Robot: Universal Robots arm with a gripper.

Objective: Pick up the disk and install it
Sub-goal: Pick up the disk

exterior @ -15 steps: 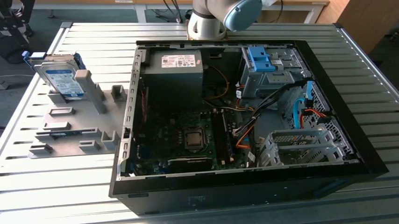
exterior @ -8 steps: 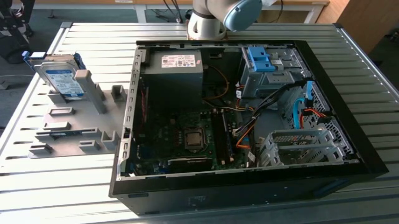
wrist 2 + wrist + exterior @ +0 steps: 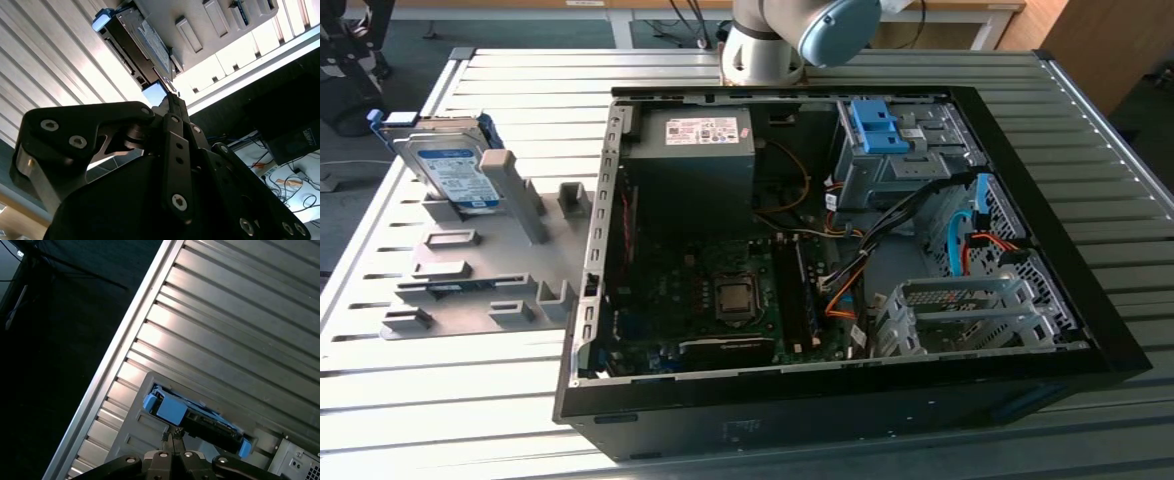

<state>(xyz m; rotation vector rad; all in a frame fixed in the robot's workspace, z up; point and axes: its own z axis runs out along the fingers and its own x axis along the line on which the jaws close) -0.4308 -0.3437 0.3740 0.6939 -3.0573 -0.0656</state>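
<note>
Status: gripper (image 3: 172, 433) has its fingertips pressed together in the first wrist view, nothing between them, so it's closed and empty. Disk (image 3: 200, 421) sits straight ahead of the tips, apart from them, no contact. It stands on edge, leaning a little, in a slot of the grey fixture (image 3: 467, 270) on the slatted table (image 3: 454, 420); label face is exposed in the exterior view. Blue side rails (image 3: 164, 407) cap the edges facing the gripper. Open computer case (image 3: 1067, 250) lies off to one side of the gripper, past the fixture, so pick not started and install not started.

Handling, my read: metal-bodied drive, rigid, no give, probably dense for its size, so it will hang heavy if taken off-centre. Flat faces look smooth and likely slippery under the pads; label adds little friction. Shock-sensitive part, so no dropping or knocking against the fixture posts. Rails are plastic and may flex or pop off if squeezed hard, so I would not trust them alone. Best hold looks like a pinch across the thickness at the middle of the exposed upper edge, pads on the two flat faces, centred between the rails so it doesn't swing. Can't tell from these views how tightly the slot holds it.
</note>
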